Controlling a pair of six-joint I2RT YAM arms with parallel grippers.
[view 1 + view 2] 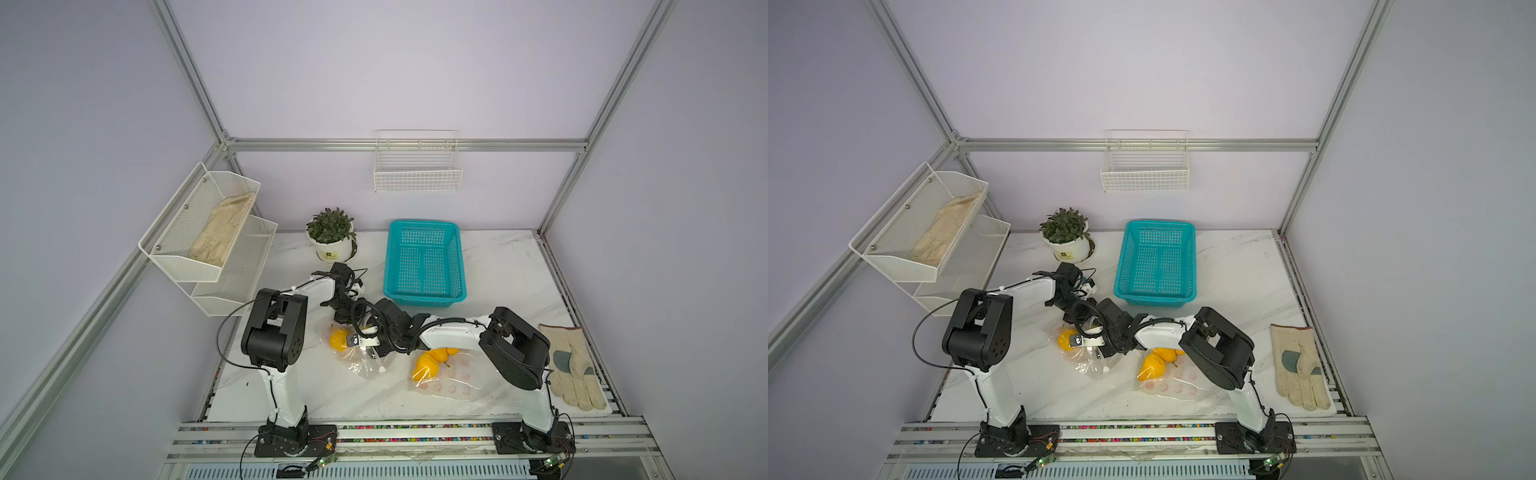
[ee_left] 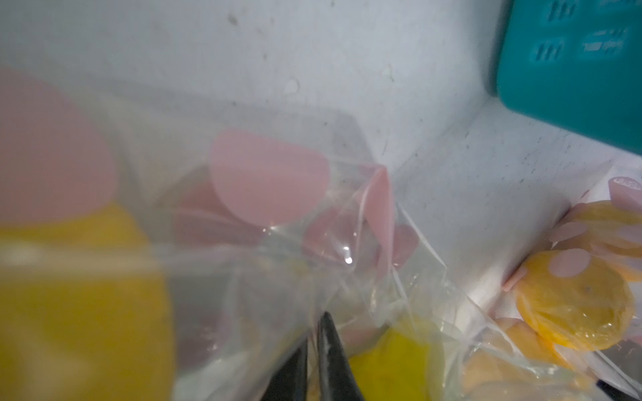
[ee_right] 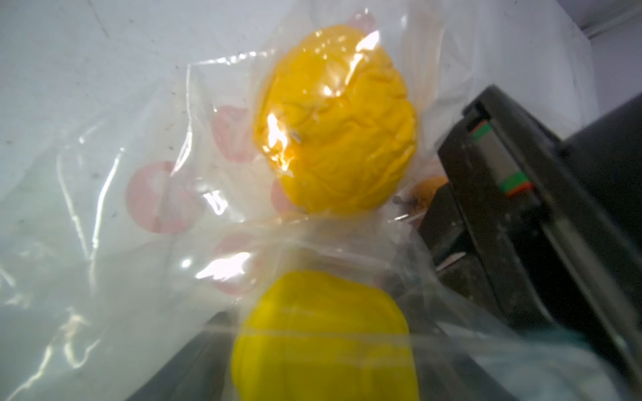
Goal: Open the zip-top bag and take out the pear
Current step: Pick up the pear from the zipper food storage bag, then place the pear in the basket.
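Observation:
A clear zip-top bag (image 1: 368, 365) with pink dots lies crumpled at the table's middle, with a yellow pear (image 1: 338, 340) inside. Both grippers meet over it. In the left wrist view my left gripper (image 2: 314, 326) is shut, its black fingers pinching the bag's film (image 2: 285, 250). In the right wrist view my right gripper (image 3: 323, 333) stands open and wide inside the film. A yellow pear (image 3: 323, 340) sits between its fingers; whether they touch it I cannot tell. A further yellow pear (image 3: 337, 121) lies beyond, under the film.
A second dotted bag (image 1: 453, 380) with yellow fruit (image 1: 428, 363) lies under my right forearm. A teal basket (image 1: 424, 266) and a potted plant (image 1: 332, 235) stand behind. A work glove (image 1: 575, 365) lies at the right edge; white racks (image 1: 208, 232) hang on the left.

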